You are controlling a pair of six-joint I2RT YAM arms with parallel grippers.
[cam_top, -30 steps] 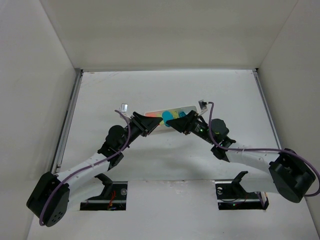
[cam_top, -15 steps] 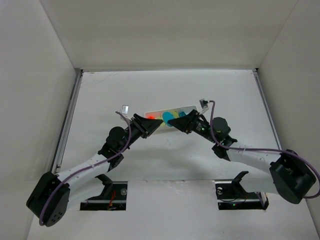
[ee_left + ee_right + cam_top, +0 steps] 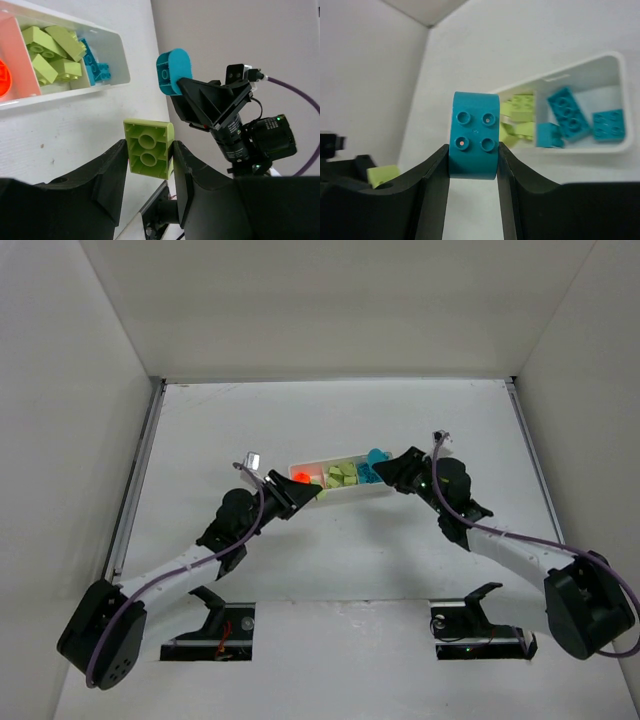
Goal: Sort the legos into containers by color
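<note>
A green brick (image 3: 147, 150) is pinched between the jaws of the left gripper (image 3: 148, 165). A round blue brick (image 3: 474, 132) is pinched between the jaws of the right gripper (image 3: 472, 167). The white tray (image 3: 121, 75) is seen past both pairs of jaws, with other bricks (image 3: 52, 50) laid inside.

Left arm (image 3: 180, 570) and right arm (image 3: 500, 545) low, converging forward; left tool (image 3: 148, 155) and right tool (image 3: 472, 150) both clamped.
</note>
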